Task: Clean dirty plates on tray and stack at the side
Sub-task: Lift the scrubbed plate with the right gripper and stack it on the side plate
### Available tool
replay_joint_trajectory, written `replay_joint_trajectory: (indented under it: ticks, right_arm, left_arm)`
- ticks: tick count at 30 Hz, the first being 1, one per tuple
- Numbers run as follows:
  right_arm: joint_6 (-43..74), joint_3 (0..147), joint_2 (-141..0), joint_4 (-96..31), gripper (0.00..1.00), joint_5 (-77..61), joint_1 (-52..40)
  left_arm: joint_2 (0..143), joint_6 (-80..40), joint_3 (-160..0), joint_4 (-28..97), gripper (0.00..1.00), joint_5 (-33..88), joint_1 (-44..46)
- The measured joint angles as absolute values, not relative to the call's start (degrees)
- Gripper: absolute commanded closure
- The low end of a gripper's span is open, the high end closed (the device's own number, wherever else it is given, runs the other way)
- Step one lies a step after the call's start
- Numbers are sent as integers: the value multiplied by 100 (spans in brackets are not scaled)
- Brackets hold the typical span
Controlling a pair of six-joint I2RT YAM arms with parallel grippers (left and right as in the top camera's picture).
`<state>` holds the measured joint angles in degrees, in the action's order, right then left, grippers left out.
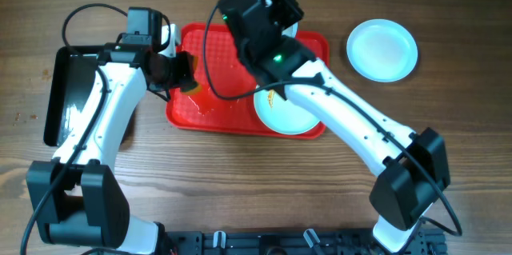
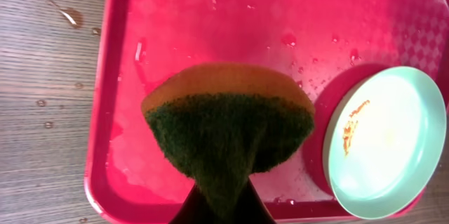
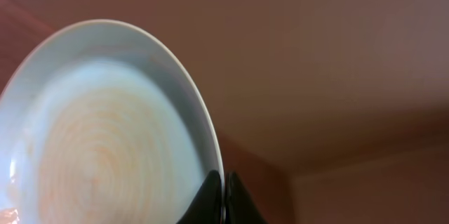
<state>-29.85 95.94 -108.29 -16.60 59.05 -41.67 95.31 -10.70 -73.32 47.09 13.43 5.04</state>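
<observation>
— Since both arms reach over the red tray [image 1: 200,111], what are they holding?

— My left gripper [image 2: 223,199] is clenched on a green-and-orange sponge [image 2: 228,122] above the tray's wet left half. My right gripper [image 3: 223,192] pinches the rim of a smeared plate [image 3: 105,133], held tilted.

— And the others?

— A second plate [image 1: 284,115], orange-streaked, lies in the tray's near right corner. A third plate [image 1: 382,49] sits on the table [image 1: 448,15], to the right.

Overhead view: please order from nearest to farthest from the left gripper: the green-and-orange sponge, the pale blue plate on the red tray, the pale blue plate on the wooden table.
1. Green-and-orange sponge, held in the left gripper.
2. Pale blue round plate lying on the red plastic tray, at its right end.
3. Pale blue round plate on the wooden table, far right.
</observation>
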Motion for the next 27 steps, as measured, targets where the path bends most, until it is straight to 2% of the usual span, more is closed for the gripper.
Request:
replay_joint_trajectory:
  ticks: [4,11,14,17,18,19,22,24,27]
  right_arm:
    - [-4134,9598,-10829,-1131,96,6493,-4560]
    - [-4206,9598,-10829,-1173,96,6635,-4501]
    - [-3555,9631,-10827,-1887,96,6558,-4445]
    - [-2099,9699,-10807,-3529,96,5557,-4115]
    - [-1131,9688,-10805,-4130,96,4495,-3686]
    - [-652,9688,-10805,-4167,96,4322,-3597]
    - [838,9684,-10805,-4355,96,1365,-1470]
    - [1302,9686,-10805,-4392,96,106,-272]
    - [1594,9662,-10805,-4569,96,-694,1066]
  left_arm:
    - [9531,-1085,-7332,4694,96,1347,607]
    - [9531,-1085,-7332,4694,96,1347,607]
    - [9531,-1087,-7332,4694,96,1347,607]
    - [9533,-1087,-7330,4687,96,1356,607]
    - [9533,-1087,-7330,4692,96,1361,607]
    - [9533,-1087,-7330,4694,96,1363,607]
    - [9535,-1087,-7328,4694,96,1363,607]
    - [9535,-1087,-7328,4692,96,1361,607]
    - [9535,-1087,-7328,4683,96,1363,607]
